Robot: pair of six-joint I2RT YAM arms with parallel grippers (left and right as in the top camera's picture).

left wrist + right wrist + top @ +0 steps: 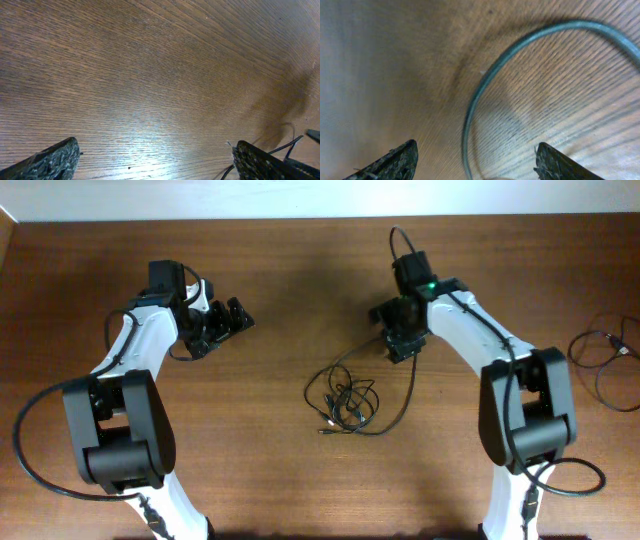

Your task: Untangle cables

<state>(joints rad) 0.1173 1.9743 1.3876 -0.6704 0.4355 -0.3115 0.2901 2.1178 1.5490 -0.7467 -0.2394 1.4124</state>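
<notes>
The cables [345,402] lie as a loose black tangle at the table's middle, with one long strand running up to my right gripper [402,346]. In the right wrist view that strand [520,45] curves down between the fingertips of the right gripper [476,147], whose jaws stand apart and touch nothing. My left gripper [228,322] hovers at the back left, well away from the tangle. In the left wrist view the left gripper [156,145] is wide open over bare wood, and thin cable ends [287,146] show beside its right finger.
A separate coil of black cable [605,358] lies at the table's far right edge. A pale wall [300,198] borders the table's back edge. Thick black arm cables loop beside both arm bases at the front.
</notes>
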